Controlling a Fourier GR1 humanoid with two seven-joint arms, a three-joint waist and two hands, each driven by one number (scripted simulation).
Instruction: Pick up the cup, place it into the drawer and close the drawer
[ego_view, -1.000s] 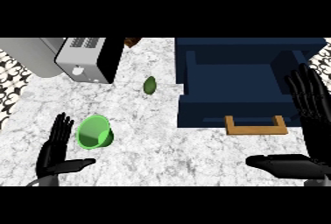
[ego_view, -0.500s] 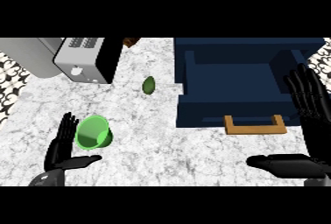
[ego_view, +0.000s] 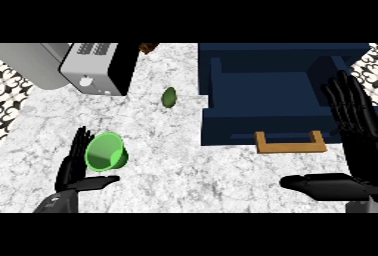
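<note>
Notably, the green cup (ego_view: 106, 152) stands upright at the counter's eight o'clock, touching the left hand (ego_view: 74, 167), fingers straight, uncurled; right hand (ego_view: 347, 150) rests open, well apart, beside the open drawer (ego_view: 273, 95).

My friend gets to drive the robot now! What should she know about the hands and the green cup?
Left hand: open, fingers straight, right beside the green cup, thumb below it; not curled round it yet.
Right hand: open, resting at the view's right edge, next to the drawer.
The cup stands upright on the counter, at its left side.
The blue drawer is pulled open; its wooden handle faces the robot.
Done: nothing yet, the cup is not lifted.
Left: grasp the cup, put it into the drawer, push the drawer shut.
</note>
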